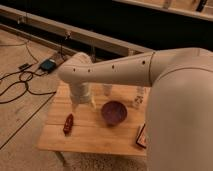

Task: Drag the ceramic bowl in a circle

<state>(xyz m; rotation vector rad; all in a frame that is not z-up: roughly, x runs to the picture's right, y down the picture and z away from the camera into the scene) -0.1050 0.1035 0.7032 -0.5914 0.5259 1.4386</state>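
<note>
The ceramic bowl (114, 112), round, glossy and dark purple-maroon, sits upright near the middle of the small wooden table (95, 137). My white arm reaches in from the right and bends down over the table's back left part. My gripper (84, 104) hangs left of and behind the bowl, well above the tabletop. It does not touch the bowl.
A small red object (68, 123) lies on the table's left side. Two clear glasses (107, 90) (140, 97) stand at the back. A red and white item (142, 135) lies at the right edge. Cables and a blue device (48, 65) are on the floor to the left.
</note>
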